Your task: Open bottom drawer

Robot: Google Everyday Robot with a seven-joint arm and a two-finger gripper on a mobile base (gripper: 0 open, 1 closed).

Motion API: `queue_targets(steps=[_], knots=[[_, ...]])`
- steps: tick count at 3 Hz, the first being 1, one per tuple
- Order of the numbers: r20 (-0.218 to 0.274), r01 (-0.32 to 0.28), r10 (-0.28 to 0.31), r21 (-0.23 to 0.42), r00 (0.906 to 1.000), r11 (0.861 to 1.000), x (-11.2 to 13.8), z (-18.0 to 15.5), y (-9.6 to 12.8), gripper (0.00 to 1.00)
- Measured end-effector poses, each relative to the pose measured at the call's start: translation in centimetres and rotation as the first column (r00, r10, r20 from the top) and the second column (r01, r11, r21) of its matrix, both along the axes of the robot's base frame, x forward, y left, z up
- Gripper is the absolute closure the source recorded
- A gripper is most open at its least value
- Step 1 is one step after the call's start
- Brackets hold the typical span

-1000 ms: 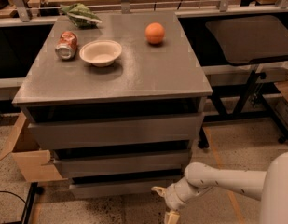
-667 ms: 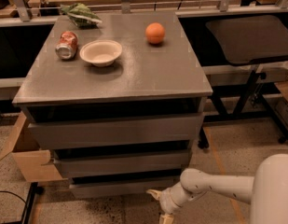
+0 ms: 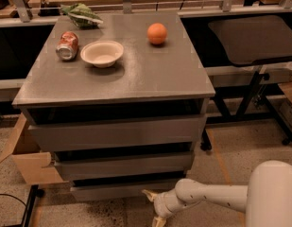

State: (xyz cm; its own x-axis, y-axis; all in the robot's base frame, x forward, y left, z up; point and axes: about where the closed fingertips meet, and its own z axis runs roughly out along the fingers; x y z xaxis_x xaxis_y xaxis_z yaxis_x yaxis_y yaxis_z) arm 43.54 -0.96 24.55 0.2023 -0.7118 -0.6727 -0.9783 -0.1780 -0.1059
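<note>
At floor level, near and centre, the bottom drawer (image 3: 118,190) sits lowest of three grey fronts under the bench (image 3: 150,77), a short wide panel tucked back beneath the middle drawer (image 3: 124,166), with a dark slot along its top edge. We judge it to be a stiff, flat panel on runners that will neither flex nor break but offers little to hold. It has no handle and the face looks smooth, so a pinch on the front would likely slip. The best purchase appears to be the upper lip, reached through that dark slot, or the right end of the panel, with a straight pull toward the near side. We expect modest weight, though we cannot see what is inside. The gripper (image 3: 153,207) hangs low at the drawer's near right corner, its pale arm coming in from the right. The jaws are spread wide and hold nothing. One of the tan fingertips (image 3: 148,193) points up close by the panel's lower right end and the other points down toward the floor. We cannot tell whether the upper tip actually touches the front.
</note>
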Motion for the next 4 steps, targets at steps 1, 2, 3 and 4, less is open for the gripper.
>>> queue_targets(steps=[1,2,3,4], knots=[[0.000,0.000,0.000,0.000,1.0000,1.000,0.0,0.0,0.0,0.00],[0.025,0.006,-0.005,-0.035,0.9997,0.999,0.8,-0.4,0.0,0.00],[0.077,0.019,-0.011,-0.098,0.9970,0.995,2.3,-0.8,-0.2,0.00],[0.147,0.034,-0.011,-0.153,0.9890,0.988,4.3,-1.3,-0.3,0.00]])
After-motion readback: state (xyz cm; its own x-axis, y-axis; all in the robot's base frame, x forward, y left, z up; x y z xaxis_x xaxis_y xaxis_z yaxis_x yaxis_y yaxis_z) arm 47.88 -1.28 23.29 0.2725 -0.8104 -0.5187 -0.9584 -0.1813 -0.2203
